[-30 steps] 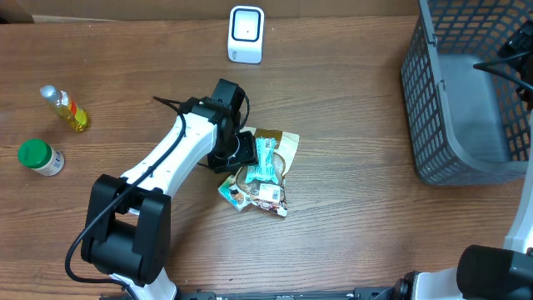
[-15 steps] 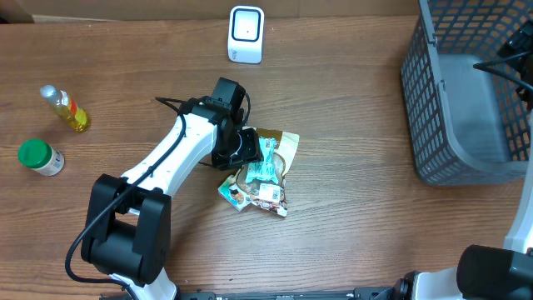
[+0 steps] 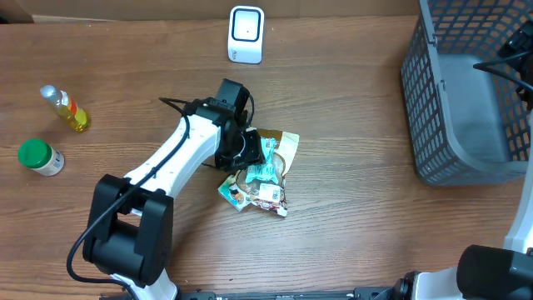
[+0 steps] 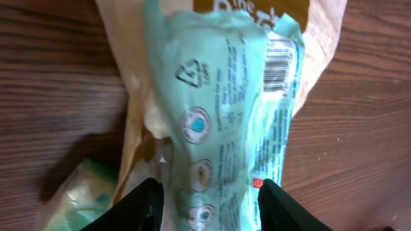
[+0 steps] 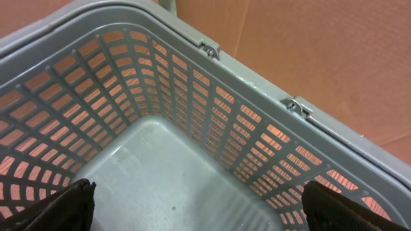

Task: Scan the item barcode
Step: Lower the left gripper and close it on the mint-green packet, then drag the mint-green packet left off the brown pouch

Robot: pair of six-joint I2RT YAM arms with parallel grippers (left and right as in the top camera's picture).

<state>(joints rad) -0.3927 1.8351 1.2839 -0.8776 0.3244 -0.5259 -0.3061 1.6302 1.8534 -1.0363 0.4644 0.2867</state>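
Left gripper (image 4: 205, 208) down on the snack pile mid-table, fingers narrow astride the mint-green packet (image 4: 218, 109), barcode (image 4: 279, 64) face-up, firm grip not confirmable, presumably for carrying to the white scanner (image 3: 246, 33); right gripper (image 5: 199, 192) wide, empty, above grey basket (image 5: 257, 90).

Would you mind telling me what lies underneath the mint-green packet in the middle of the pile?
A tan pouch lies directly under the mint-green packet, showing on both sides. A pale green wrapper peeks out lower down. Whatever sits beneath the packet's middle is covered.
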